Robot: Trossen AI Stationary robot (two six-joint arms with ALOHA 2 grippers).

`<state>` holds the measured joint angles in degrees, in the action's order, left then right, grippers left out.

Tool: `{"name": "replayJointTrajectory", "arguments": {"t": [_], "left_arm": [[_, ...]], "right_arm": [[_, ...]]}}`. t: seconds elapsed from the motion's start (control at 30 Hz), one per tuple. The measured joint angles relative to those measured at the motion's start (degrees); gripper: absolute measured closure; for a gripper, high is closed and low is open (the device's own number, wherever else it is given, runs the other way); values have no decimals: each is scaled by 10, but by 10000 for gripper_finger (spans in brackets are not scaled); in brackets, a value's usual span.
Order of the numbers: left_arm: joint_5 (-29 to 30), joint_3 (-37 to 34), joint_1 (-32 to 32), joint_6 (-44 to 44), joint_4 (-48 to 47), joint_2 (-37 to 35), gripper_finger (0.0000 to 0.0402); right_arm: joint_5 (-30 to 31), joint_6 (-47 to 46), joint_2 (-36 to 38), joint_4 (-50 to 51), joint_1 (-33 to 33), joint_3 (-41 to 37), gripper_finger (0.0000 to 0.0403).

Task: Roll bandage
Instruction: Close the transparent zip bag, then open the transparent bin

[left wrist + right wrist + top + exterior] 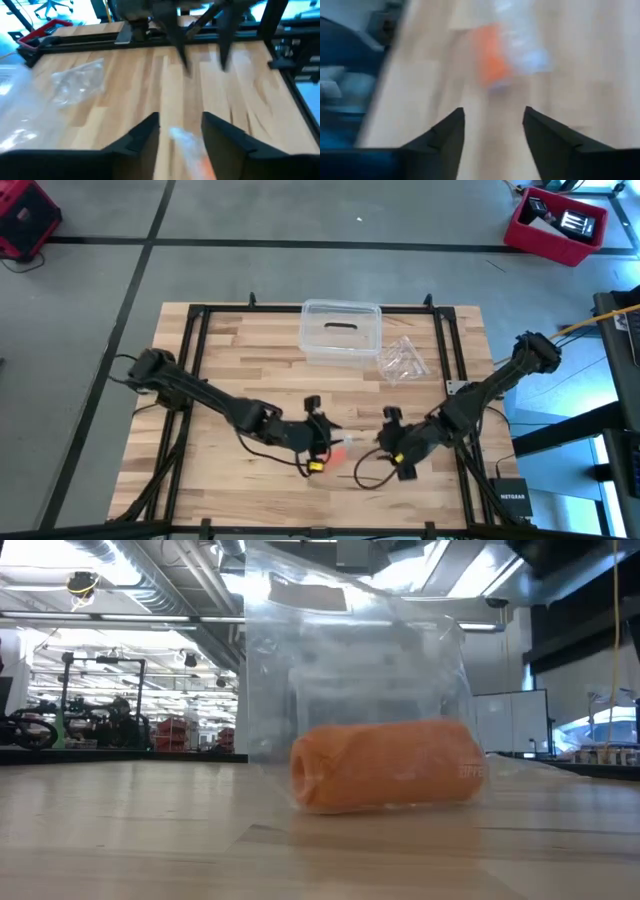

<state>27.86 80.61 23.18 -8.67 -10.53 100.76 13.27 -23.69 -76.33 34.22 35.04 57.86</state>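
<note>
The bandage point(385, 778) is a compact orange roll lying on its side on the wooden table, near the front edge. Clear plastic film point(350, 660) rises over and behind it; whether it wraps the roll I cannot tell. From above, the roll point(340, 452) lies between my two grippers. My left gripper point(325, 442) hangs open just left of it, and the roll point(207, 167) shows low between its fingers point(181, 117). My right gripper point(385, 444) hangs open just right of it, and its fingers point(493, 111) stand short of the roll point(490, 55).
A clear plastic box point(340, 330) stands at the table's far middle. A crinkled clear bag point(403, 360) lies beside it on the right, also in the left wrist view as a bag point(80, 80). Black frame rails point(190, 360) run along the table's sides and far edge.
</note>
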Motion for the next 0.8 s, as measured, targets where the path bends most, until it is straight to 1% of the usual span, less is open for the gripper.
{"name": "replayJointTrajectory", "arguments": {"t": [0.07, 0.13, 0.2, 0.23, 0.3, 0.33, 0.37, 0.43, 0.53, 0.57, 0.63, 0.77, 0.8], "left_arm": [[3, 1, 0, 12, -58, -28, 241], [21, 0, -3, 16, -119, -49, 223], [68, -3, -5, 11, -174, -70, 214], [98, -6, -6, 4, -195, -80, 212], [151, -23, -10, -3, -235, -101, 211], [162, -37, -14, -5, -248, -111, 210], [158, -55, -22, -7, -255, -121, 210], [123, -95, -42, 0, -258, -140, 210], [90, -155, -92, 9, -253, -175, 210], [80, -176, -110, 16, -249, -188, 210], [51, -222, -147, 25, -225, -214, 210], [-30, -304, -211, 54, -121, -276, 210], [-39, -322, -223, 63, -97, -287, 210]], "right_arm": [[50, 62, 1, 33, -19, 24, 184], [124, 149, 0, 15, -43, 32, 170], [199, 226, 0, -14, -70, 33, 161], [225, 261, 1, -25, -86, 33, 160], [243, 305, -3, -46, -130, 33, 158], [243, 323, -5, -53, -153, 33, 158], [242, 340, -5, -57, -176, 33, 158], [235, 381, -6, -81, -227, 33, 158], [210, 424, -9, -129, -308, 33, 157], [191, 431, -9, -142, -335, 33, 157], [136, 434, -16, -177, -390, 33, 157], [35, 444, -33, -215, -478, 33, 157], [14, 452, -39, -214, -498, 33, 157]]}}
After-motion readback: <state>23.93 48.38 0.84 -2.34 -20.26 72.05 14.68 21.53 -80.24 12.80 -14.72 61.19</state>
